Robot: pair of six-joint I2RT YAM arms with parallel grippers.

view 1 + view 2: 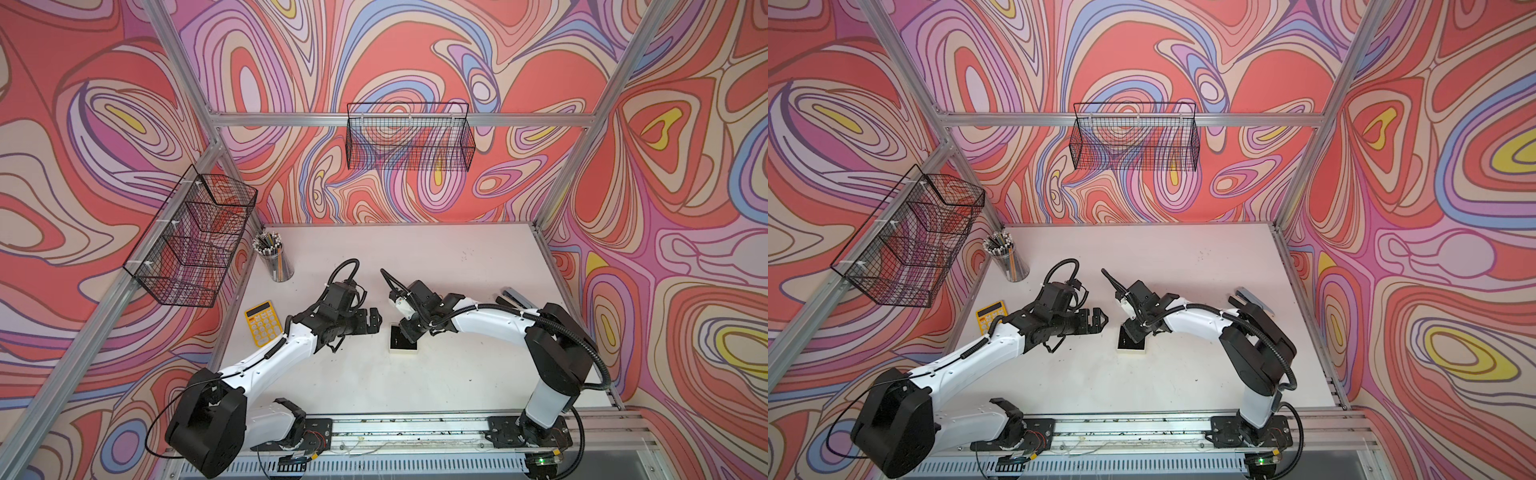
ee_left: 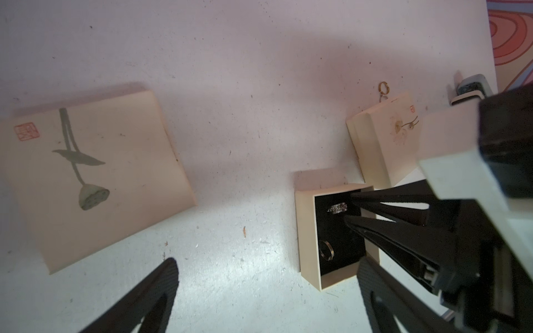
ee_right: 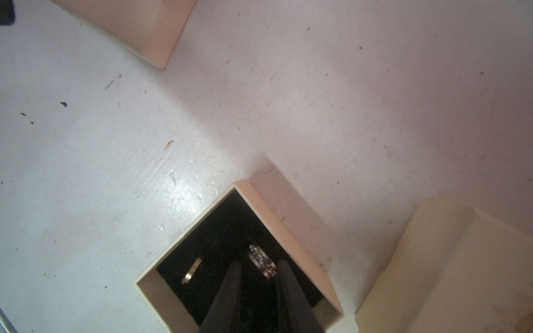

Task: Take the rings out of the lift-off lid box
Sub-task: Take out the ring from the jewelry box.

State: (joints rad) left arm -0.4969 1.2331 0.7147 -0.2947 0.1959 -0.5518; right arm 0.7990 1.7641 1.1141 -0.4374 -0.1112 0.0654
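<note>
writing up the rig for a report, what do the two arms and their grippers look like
The left arm and right arm are white shells with black joint housings. A black ribbed cable hose runs along the right one. The left gripper and right gripper each have two black tapered fingers.

Left arm [image 1: 270, 361] jaws wide apart; right arm [image 1: 486, 322] jaws narrowly parted.

right claw [image 1: 409, 332] points down into the open box [image 1: 402, 351].

left arm [image 1: 266, 365] and right arm [image 1: 486, 322]: white shells, black joints, ribbed black cables [image 1: 603, 368]; left gripper [image 1: 377, 321] and right gripper [image 3: 258, 263]: tapered black fingers [image 3: 227, 294].
</note>
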